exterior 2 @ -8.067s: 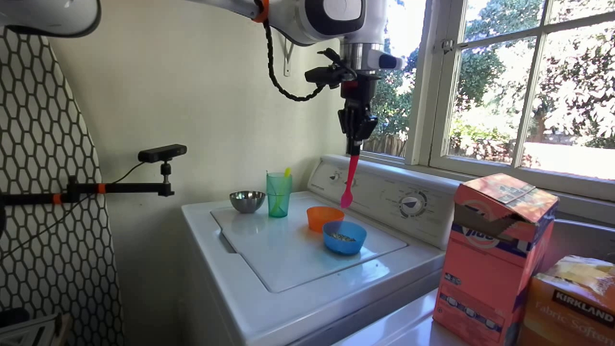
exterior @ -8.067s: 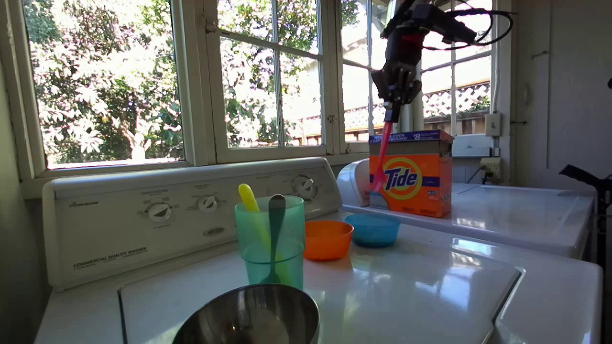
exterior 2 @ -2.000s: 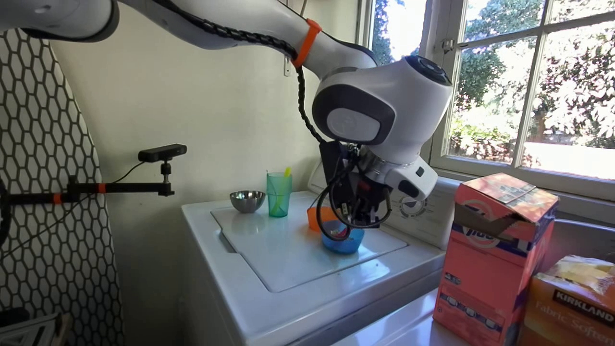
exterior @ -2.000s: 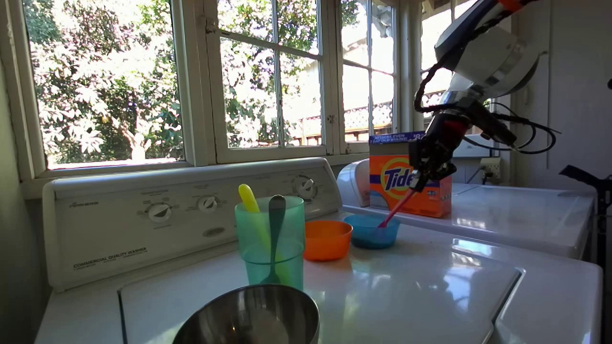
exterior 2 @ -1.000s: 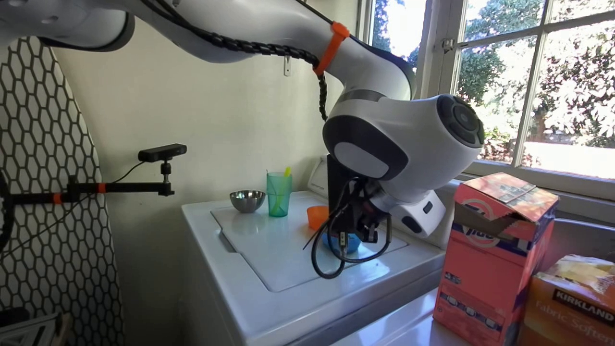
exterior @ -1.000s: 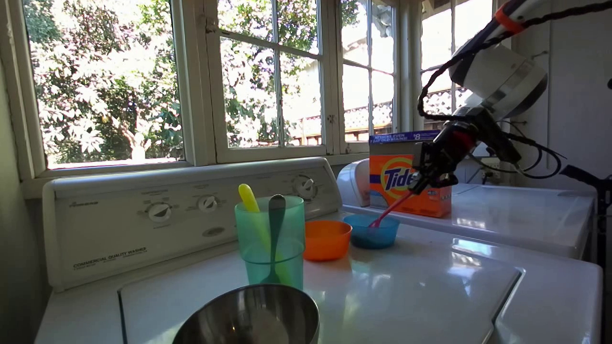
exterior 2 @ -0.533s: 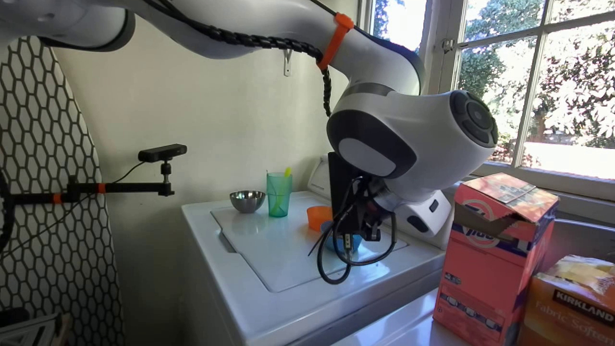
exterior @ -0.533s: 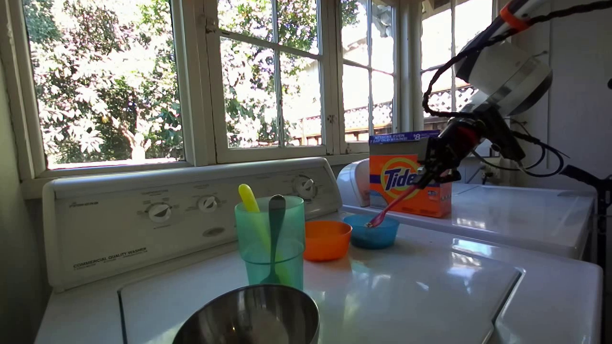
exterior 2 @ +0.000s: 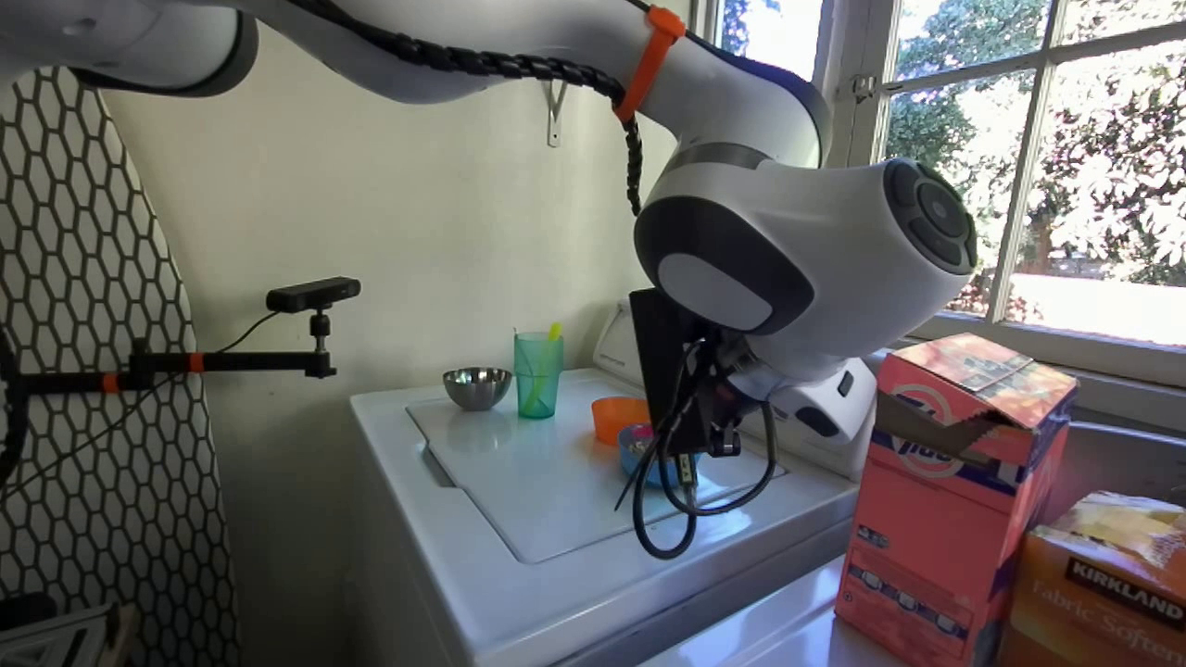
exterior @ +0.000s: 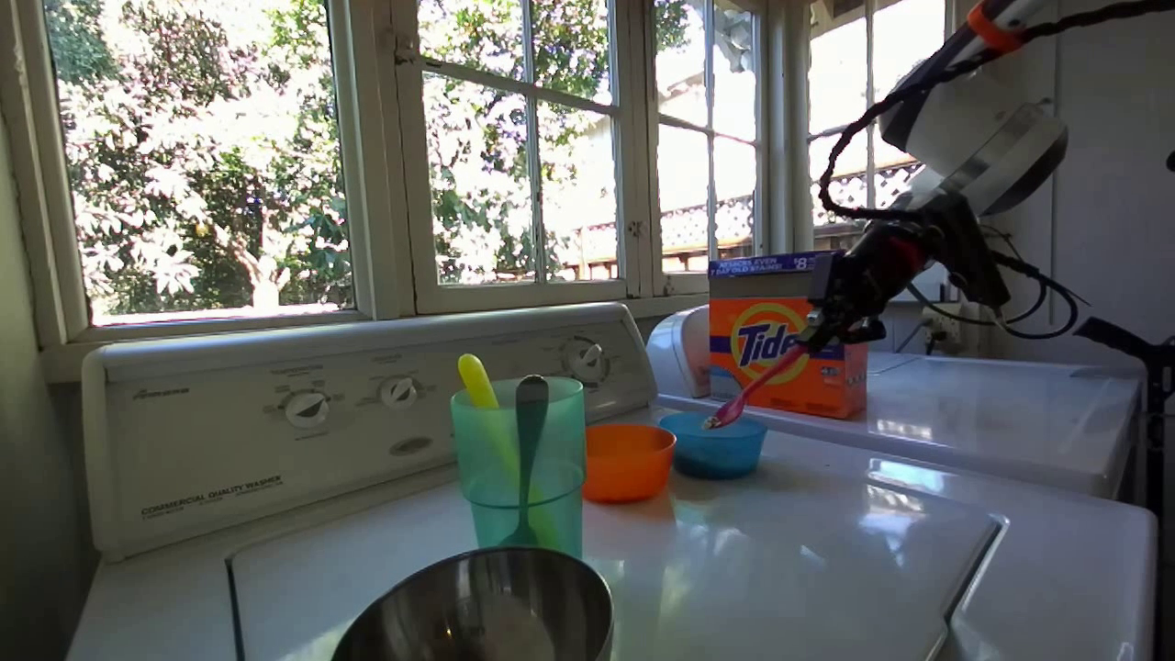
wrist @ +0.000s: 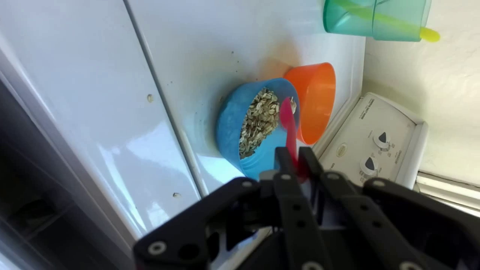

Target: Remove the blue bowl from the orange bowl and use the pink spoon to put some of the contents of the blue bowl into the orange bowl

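Note:
My gripper [wrist: 294, 152] is shut on the handle of the pink spoon [wrist: 287, 118]. In an exterior view the gripper [exterior: 810, 338] is tilted, and the spoon [exterior: 760, 384] slants down to the blue bowl [exterior: 721, 456]. The spoon's head is at about the blue bowl's rim height, with pale flakes on it. In the wrist view the blue bowl [wrist: 232, 123] holds flakes [wrist: 258, 120] along one side. The orange bowl [wrist: 318, 101] stands close beside it; its visible inside is bare. In an exterior view my arm hides part of the blue bowl [exterior 2: 639, 471] and orange bowl [exterior 2: 616, 419].
A green cup [exterior: 519, 468] with a yellow utensil [exterior: 477, 378] and a grey utensil [exterior: 531, 413] stands near the orange bowl. A steel bowl [exterior: 477, 606] is beyond it. Detergent boxes [exterior 2: 936, 519] stand beside the washer. The control panel [exterior: 367, 404] rises behind.
Over the last second the gripper has risen slightly and the spoon's head has come up to the blue bowl's rim with flakes on it. Earlier, the spoon hung nearly upright above the bowls.

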